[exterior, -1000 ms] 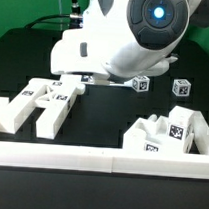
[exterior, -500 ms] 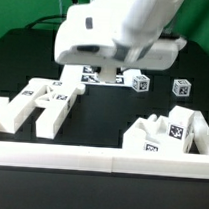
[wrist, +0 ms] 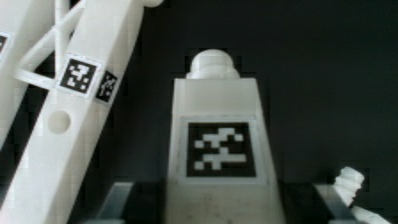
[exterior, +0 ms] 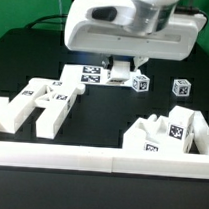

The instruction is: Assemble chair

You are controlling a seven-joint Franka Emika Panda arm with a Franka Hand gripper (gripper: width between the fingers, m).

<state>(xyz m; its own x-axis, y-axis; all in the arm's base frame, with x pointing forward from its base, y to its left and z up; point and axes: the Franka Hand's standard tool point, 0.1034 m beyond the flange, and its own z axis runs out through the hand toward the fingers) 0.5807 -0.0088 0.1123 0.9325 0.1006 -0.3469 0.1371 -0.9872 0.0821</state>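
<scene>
Evidently the gripper (exterior: 122, 68) hung at the marker board's (exterior: 92, 76) end toward the exterior view's right, its fingers (wrist: 338, 188) pinching a tagged white chair leg (wrist: 222, 130) with a peg at its tip. Other chair pieces (exterior: 45, 101) lay near that board, on its camera side.

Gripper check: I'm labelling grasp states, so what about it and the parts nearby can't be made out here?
- gripper: exterior view, the arm's housing covers most of it; open or shut unclear.
- tagged piece: wrist view, frame edge cuts its near end; whether it is gripped unclear.
- cube: exterior view, tag too small to read.
</scene>
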